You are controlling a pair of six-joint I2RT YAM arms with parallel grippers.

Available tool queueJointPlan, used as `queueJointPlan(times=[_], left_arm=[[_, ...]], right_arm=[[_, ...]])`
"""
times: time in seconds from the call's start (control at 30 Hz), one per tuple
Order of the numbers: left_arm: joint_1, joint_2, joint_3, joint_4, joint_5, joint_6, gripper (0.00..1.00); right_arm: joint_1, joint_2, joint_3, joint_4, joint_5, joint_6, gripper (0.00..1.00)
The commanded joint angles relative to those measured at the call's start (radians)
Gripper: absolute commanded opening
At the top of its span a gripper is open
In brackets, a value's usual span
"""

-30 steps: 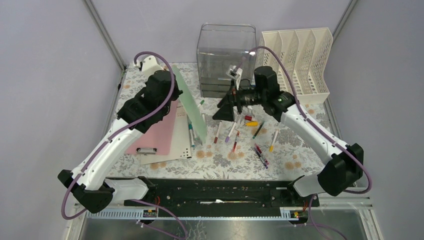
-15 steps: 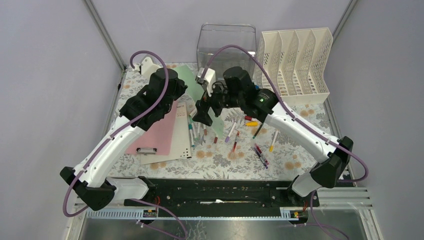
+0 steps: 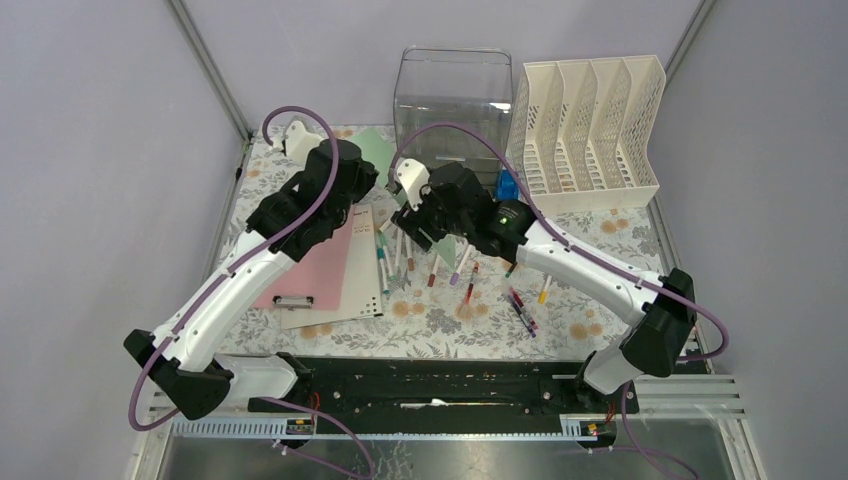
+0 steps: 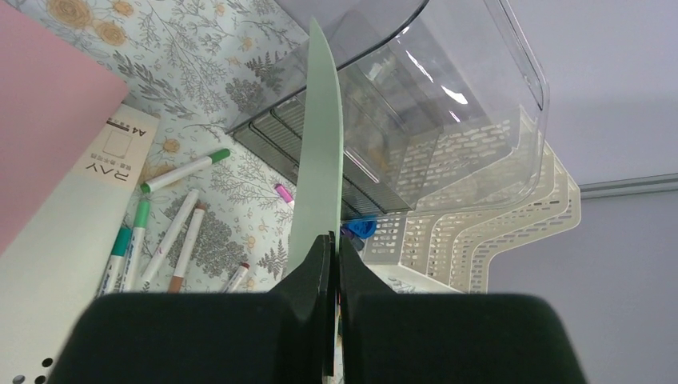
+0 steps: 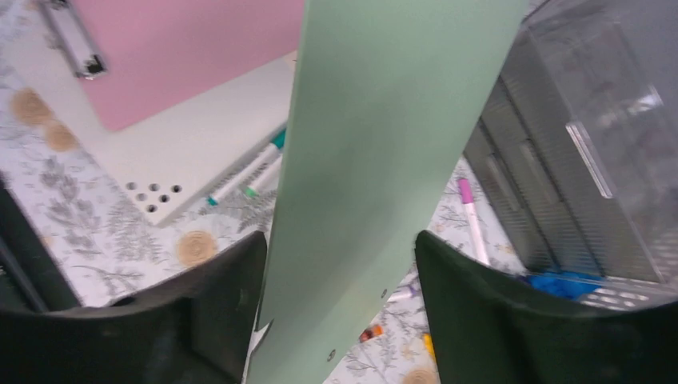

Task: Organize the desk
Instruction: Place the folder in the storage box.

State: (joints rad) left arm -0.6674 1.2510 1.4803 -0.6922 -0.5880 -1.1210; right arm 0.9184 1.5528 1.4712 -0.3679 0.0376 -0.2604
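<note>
The desk [image 3: 440, 322] fills the middle of the overhead view, its flowered cloth running from the black rail at the near edge back to the wall. At the back stand a clear plastic bin [image 3: 455, 90] and, just beside it on the right, a cream file rack [image 3: 590, 120] with upright slots. On the left a pink clipboard [image 3: 315, 265] lies on a white paper pad [image 3: 362, 285].

Judged from this, the step in hand is a handover or a two-armed carry of the green sheet [image 4: 320, 160], probably bound for the rack. The sheet stands on edge above the desk, between the two arms and in front of the bin.

The left pincer [image 4: 334, 240] is clamped shut on the sheet's side edge, with its jaws pressed flat to both faces. The right pincer [image 5: 340, 240] has its jaws standing apart with the sheet's face filling the gap between them. It has no grip that I can see, and whether a pad touches the sheet I cannot tell.

The next move calls for the right jaws to turn square to the sheet and close firmly before the left lets go, since a thin, limp sheet will bend or slip from a loose hold.

Loose markers [image 3: 468, 272] lie scattered on the cloth below, waiting to be gathered
</note>
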Motion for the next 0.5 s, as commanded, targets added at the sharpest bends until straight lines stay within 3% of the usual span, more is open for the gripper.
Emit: queueJointPlan(times=[0.0,0.13,0.23,0.3,0.47], left_arm=[[-0.004,-0.046,-0.012,0.109,0.010,-0.045,0.00],[-0.004,-0.064,-0.029,0.108,0.015,-0.054,0.00],[-0.004,-0.099,-0.065,0.123,0.020,-0.069,0.00],[-0.004,-0.139,-0.110,0.169,0.032,-0.068,0.01],[-0.002,-0.261,-0.172,0.259,0.049,0.050,0.64]], right_arm=[[0.007,-0.029,-0.029,0.072,0.115,-0.046,0.55],[0.006,-0.042,-0.034,0.068,0.134,-0.061,0.14],[0.001,-0.052,-0.016,0.038,0.144,-0.075,0.00],[-0.023,-0.056,0.017,-0.008,0.110,-0.066,0.00],[-0.134,-0.093,0.096,-0.166,-0.115,-0.120,0.00]])
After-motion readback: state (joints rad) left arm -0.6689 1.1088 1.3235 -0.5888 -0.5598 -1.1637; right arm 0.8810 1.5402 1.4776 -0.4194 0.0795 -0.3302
